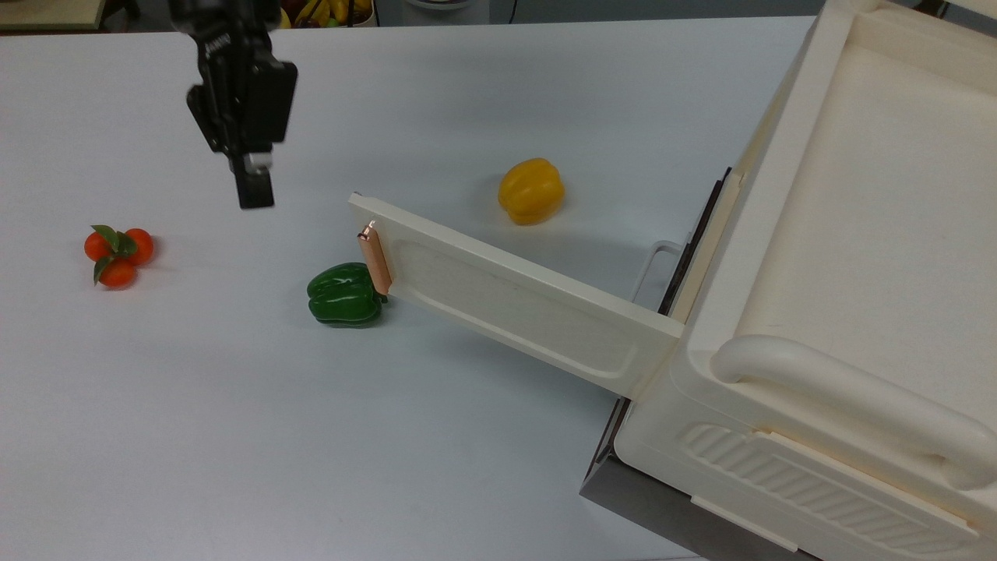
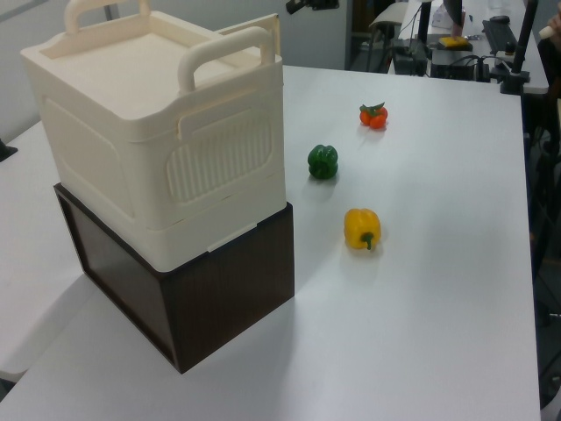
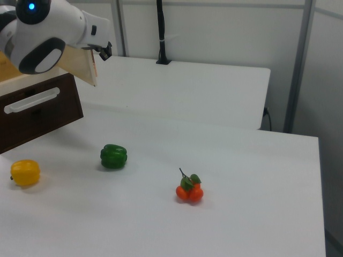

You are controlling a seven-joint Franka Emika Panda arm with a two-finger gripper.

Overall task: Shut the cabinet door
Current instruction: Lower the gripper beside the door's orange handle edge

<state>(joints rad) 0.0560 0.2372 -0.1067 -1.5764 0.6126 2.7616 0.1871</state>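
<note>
White table (image 3: pixel 214 107), pale wall panels (image 3: pixel 225 32) behind, perhaps cluttered desks (image 2: pixel 456 44) beyond.

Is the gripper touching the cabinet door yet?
Apart. In the top view, bare table separates the gripper from the cabinet door.

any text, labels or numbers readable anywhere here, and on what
None can be read.
The gripper body carries a small pale marking in the top view, too blurred to read.
The cabinet door, its copper handle, the cream cabinet, the green pepper, the yellow pepper and the oranges bear no lettering.
</note>
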